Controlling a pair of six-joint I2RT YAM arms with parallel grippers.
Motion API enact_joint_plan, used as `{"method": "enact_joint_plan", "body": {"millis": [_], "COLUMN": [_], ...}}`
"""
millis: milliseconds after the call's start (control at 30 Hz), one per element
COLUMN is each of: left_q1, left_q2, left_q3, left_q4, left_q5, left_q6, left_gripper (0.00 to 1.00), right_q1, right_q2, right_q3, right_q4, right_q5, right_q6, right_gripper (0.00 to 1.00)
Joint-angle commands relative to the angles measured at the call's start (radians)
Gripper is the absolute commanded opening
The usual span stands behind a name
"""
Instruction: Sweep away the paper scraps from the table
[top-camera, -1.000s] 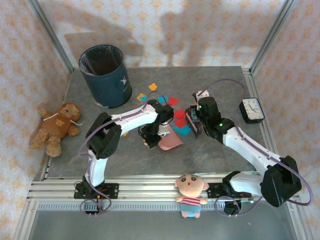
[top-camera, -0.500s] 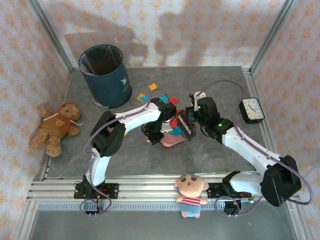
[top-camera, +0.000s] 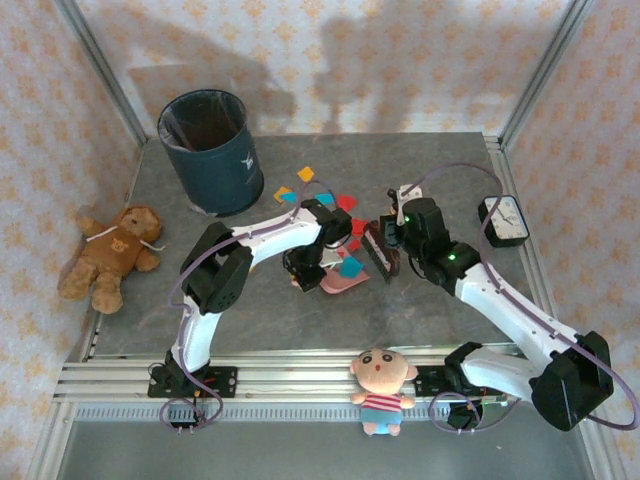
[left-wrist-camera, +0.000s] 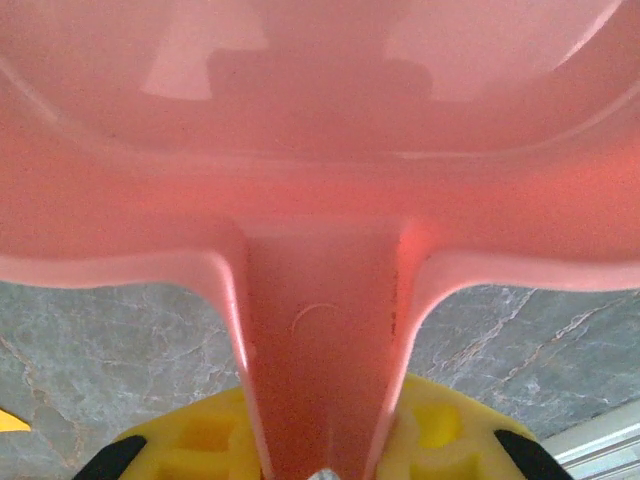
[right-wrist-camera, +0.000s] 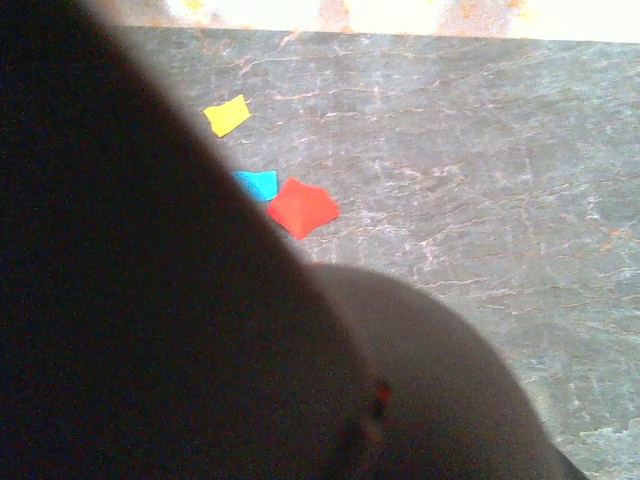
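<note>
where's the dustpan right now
Top view: the pink dustpan sits at the middle of the table, held by the left gripper, just left of the dark brush.

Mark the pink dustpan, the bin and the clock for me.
pink dustpan (left-wrist-camera: 320, 340): left wrist view, on its handle.
bin (top-camera: 225, 175): top external view, on its dark blue outer wall.
clock (top-camera: 507, 222): top external view, on its white dial.

Legible text: none. White mark on the bin (top-camera: 222, 178): unreadable. Numerals on the clock (top-camera: 503, 220) dial: too small to read.
</note>
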Motion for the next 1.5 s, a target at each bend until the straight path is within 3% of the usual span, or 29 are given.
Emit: {"method": "enact_joint_plan", "body": {"millis": [0, 433, 700, 967, 1467], "left_q1": [0.024, 0.051, 0.063, 0.08, 0.089], "left_q2": [-0.067, -0.062, -0.045, -0.038, 0.0], "left_q3": [-0.039, -0.063, -0.052, -0.059, -0.039], "left_q4": [-0.006, 0.016, 0.019, 0.024, 0.038], "left_q5": [-0.041, -0.02, -0.021, -0.026, -0.011], "left_q6": [-0.024, -0.033, -0.044, -0.063, -0.069], "left_gripper": [0.0, 0.0, 0.0, 0.0, 0.0], "right_q1": [0.005, 0.004, 0.002, 0.004, 0.009], "right_q2": [-0.006, 0.24, 0.371, 0.432, 0.285], "right_q3": [0.018, 0.172, 0.237, 0.283, 0.17], "right_q4": [0.086, 0.161, 0.207, 0.153, 0.003], "right_q5": [0.099, 0.258, 0.276, 0.105, -0.176], "right_q6": [-0.005, -0.128, -0.197, -0.215, -0.23], "right_gripper": [0.0, 0.0, 0.0, 0.0, 0.0]}}
